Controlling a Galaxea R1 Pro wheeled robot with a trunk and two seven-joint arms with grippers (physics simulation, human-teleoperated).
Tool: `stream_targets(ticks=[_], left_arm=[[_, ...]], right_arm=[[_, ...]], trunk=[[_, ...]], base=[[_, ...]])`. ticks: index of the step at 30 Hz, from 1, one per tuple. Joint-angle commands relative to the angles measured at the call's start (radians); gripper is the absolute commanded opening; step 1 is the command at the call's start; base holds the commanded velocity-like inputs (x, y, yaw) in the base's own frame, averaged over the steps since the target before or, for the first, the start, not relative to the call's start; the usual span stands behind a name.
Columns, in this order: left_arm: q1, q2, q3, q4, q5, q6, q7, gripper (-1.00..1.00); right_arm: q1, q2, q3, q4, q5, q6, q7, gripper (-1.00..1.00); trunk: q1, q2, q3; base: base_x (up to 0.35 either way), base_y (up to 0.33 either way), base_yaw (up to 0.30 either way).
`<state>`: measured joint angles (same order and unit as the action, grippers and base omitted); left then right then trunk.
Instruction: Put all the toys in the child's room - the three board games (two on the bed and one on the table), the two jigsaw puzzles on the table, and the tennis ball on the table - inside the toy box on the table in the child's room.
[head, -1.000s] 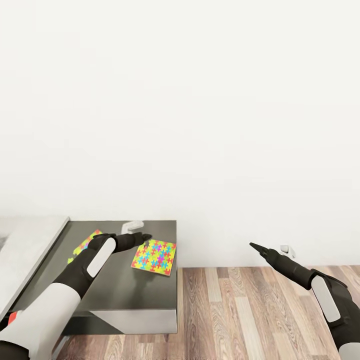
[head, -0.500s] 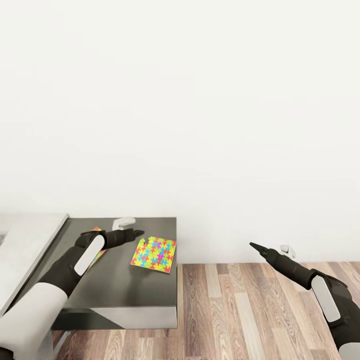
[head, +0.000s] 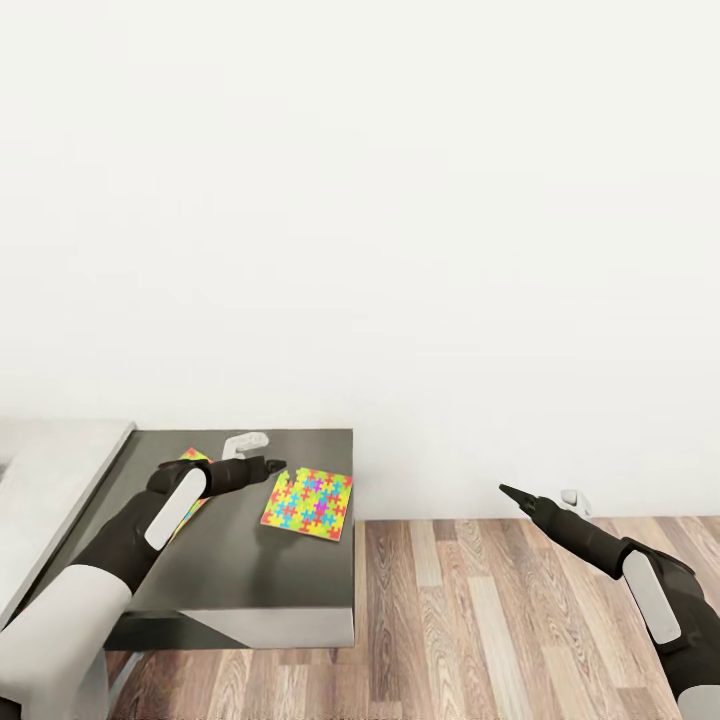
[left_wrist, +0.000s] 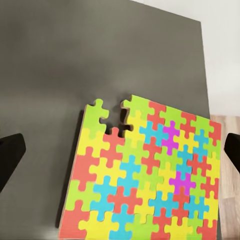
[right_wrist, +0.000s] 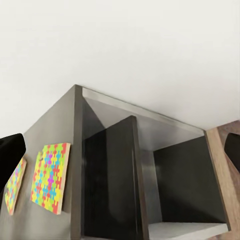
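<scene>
One jigsaw puzzle (head: 308, 503) (left_wrist: 145, 175) lies flat on the dark grey section of the table (head: 250, 570), near its right edge. My left gripper (head: 278, 466) (left_wrist: 120, 155) hovers just left of and above it, open, with a finger (left_wrist: 10, 160) at each side of the left wrist view and nothing held. A second jigsaw puzzle (head: 190, 458) peeks out from behind my left forearm. My right gripper (head: 508, 491) (right_wrist: 120, 150) hangs open over the wood floor, right of the table, empty. The right wrist view has both jigsaw puzzles (right_wrist: 50, 177) (right_wrist: 14, 185) on the tabletop.
The light grey tabletop (head: 60, 470) adjoins the dark section at the left. The small white object (head: 245, 441) near the table's back edge is part of my left gripper. Open shelves (right_wrist: 180, 185) fill the dark section's side. The white piece behind my right gripper is part of that gripper.
My left gripper has drawn back to the left, off the near jigsaw puzzle's corner. The view has shifted slightly. The right arm has not moved.
</scene>
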<state>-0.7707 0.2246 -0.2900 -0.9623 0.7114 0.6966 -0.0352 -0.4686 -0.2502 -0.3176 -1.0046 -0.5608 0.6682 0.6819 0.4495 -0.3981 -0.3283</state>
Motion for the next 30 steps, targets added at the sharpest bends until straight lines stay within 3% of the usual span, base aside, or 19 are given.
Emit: stream_targets(ticks=[1, 30], left_arm=[[-0.001, 0.001, -0.002, -0.001, -0.003, 0.003, -0.003, 1.0], [-0.001, -0.002, -0.001, 0.0, -0.001, 0.001, -0.003, 1.0]], right_arm=[[-0.001, 0.0, -0.001, 0.0, -0.004, 0.007, 0.001, 1.0], [-0.001, 0.0, -0.001, 0.0, -0.004, 0.007, 0.002, 1.0]], trunk=[[0.0, -0.002, -0.003], [0.0, -0.002, -0.051]], base=[[0.0, 0.0, 0.0], [0.0, 0.0, 0.0]])
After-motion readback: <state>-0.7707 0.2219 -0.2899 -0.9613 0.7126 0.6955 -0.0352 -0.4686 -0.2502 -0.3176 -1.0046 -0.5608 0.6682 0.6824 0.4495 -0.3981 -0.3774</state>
